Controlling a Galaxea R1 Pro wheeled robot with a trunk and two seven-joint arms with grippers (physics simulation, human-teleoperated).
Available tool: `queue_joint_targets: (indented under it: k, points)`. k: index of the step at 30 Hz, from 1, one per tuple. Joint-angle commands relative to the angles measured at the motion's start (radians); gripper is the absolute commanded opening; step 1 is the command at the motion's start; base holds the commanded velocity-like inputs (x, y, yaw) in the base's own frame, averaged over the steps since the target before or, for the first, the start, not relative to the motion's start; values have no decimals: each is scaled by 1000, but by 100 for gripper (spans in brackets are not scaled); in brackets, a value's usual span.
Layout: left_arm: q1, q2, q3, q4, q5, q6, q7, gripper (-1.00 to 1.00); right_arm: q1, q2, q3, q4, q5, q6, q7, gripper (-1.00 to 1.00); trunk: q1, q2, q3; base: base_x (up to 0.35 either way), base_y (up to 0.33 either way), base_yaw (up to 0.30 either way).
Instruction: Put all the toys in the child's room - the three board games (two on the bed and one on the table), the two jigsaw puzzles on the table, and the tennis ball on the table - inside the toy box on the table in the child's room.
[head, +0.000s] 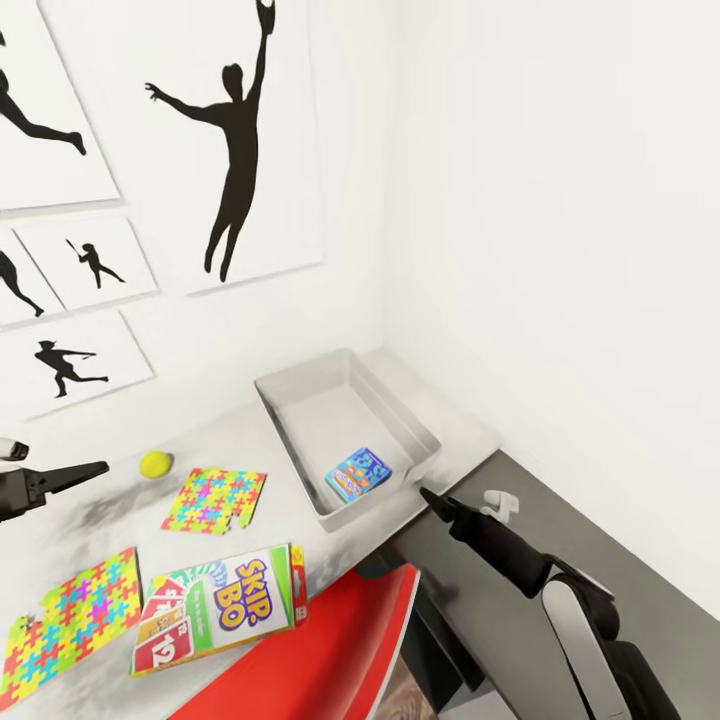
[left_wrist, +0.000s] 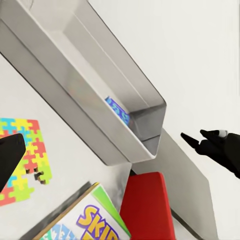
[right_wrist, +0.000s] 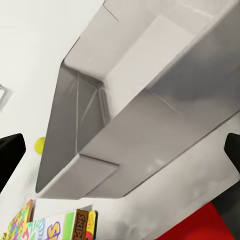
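Head view: the toy box (head: 300, 420) is being shown at centre on the table (head: 100, 510), with the blue board game (head: 357, 473) lying inside. The tennis ball (head: 155, 464), two jigsaw puzzles (head: 214, 500) (head: 68, 610) and the Skip-Bo game (head: 222, 603) are being left outside at lower left. The right gripper (head: 432, 497) is being held near the box's corner; its opening cannot be told.

Left wrist view: the left gripper (left_wrist: 10, 157), opening unclear, is being held over a puzzle.

Right wrist view: widely parted fingertips (right_wrist: 10, 155) are being shown framing the box wall. Skip-Bo is probably best gripped by its edge.

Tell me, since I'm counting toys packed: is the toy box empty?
No. The toy box holds one blue board game, lying at its near end.
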Motion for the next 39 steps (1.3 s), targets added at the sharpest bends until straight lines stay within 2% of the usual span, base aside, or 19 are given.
queue_joint_targets:
  k: [1, 9, 30, 39]
  points:
    - [-1, -3, 0, 0, -2, 11, -5, 100, -1, -1, -1, 0, -6, 6, 0, 100, 0, -1, 0, 0, 0, 0]
    - [-1, -16, 0, 0, -3, 8, -5, 100, 0, 0, -1, 2, -6, 6, 0, 100, 0, -1, 14, 0, 0, 0]
    - [-1, -26, 0, 0, -3, -12, -5, 100, 0, 5, -1, 2, -6, 3, 0, 100, 0, -1, 48, 0, 0, 0]
    - [-1, -40, 0, 0, -3, -14, -5, 100, 0, 1, -1, 3, -6, 3, 0, 100, 0, -1, 63, 0, 0, 0]
